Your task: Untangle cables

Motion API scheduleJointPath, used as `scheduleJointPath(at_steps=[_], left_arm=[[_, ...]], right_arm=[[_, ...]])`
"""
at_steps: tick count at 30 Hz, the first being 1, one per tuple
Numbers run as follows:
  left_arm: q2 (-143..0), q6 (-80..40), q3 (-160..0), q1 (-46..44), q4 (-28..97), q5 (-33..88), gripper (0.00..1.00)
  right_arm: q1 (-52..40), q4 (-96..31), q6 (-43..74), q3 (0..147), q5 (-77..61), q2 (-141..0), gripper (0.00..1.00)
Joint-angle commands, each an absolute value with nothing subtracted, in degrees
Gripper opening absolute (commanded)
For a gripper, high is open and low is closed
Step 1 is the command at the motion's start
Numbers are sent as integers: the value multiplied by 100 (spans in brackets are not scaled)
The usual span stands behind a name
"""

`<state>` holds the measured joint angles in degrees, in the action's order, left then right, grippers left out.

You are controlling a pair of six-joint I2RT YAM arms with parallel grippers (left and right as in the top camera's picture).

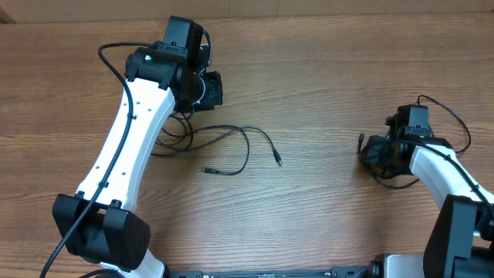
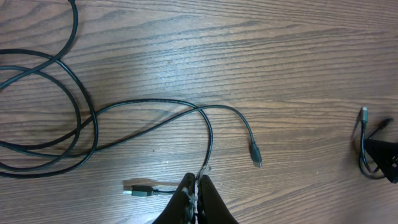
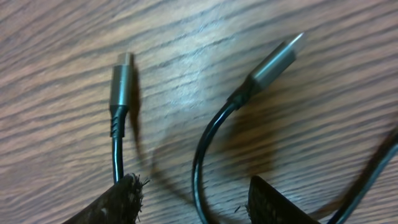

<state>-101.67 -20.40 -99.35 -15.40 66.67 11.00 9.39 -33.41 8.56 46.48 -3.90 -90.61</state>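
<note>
A thin black cable (image 1: 248, 148) lies in loose loops on the wooden table below my left gripper (image 1: 210, 89). Its two plug ends (image 1: 209, 169) (image 1: 278, 161) rest apart. In the left wrist view the cable (image 2: 93, 124) spreads across the table, and my left gripper (image 2: 197, 184) is shut, raised above it, its tips covering a bend of the cable. A second black cable (image 1: 457, 122) is bunched around my right gripper (image 1: 376, 154). In the right wrist view my right gripper (image 3: 199, 199) is open, low over the table, with one strand (image 3: 198, 168) between its fingers. Two plugs (image 3: 122, 81) (image 3: 277, 57) lie ahead.
The wooden table (image 1: 332, 77) reaches the far edge at the top of the overhead view. My left arm (image 1: 131, 147) slants across the left side. My right arm (image 1: 455, 185) comes in from the lower right. The right gripper and its cable show at the right edge of the left wrist view (image 2: 379, 155).
</note>
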Motion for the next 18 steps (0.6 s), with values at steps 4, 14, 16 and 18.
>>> scheduleJointPath(at_steps=[4, 14, 16, 18], left_arm=[[-9963, -2018, -9957, -1544, 6681, 1164, 4], [-9963, -2021, -9957, -1544, 6683, 1164, 4], [-9963, -2021, -9957, -1546, 6685, 1164, 4], [-9963, -2038, -9957, -1546, 6687, 1166, 4]], right_arm=[[932, -3365, 893, 4609, -777, -9061, 68], [939, -3186, 849, 4766, -1243, -9061, 73], [937, -3297, 849, 4764, -1275, -9061, 76], [939, -3417, 851, 4759, -1253, -9061, 76]])
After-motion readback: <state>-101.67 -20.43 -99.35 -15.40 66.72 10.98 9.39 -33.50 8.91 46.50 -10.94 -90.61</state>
